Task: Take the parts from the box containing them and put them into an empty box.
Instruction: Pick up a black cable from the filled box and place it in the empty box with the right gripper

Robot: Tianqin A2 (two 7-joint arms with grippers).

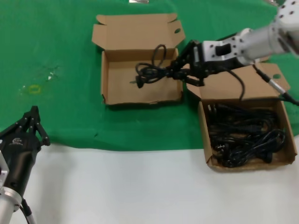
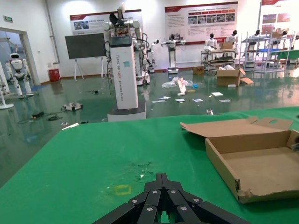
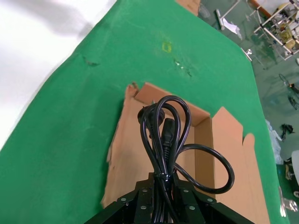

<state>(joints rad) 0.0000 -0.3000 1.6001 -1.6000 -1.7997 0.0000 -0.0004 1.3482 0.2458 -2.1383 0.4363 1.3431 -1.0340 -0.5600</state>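
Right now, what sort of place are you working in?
Likely a robotics lab or demo hall: a humanoid robot, a white robot tower and wall display boards stand behind the green table.

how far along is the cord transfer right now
Nothing looks delivered yet: the empty box holds no cord lying free. In hand: the right gripper is shut on one power cord, held over that box. Left: a tangled pile of cords fills the full box on the robot's right. The left gripper sits parked near the table's front edge.
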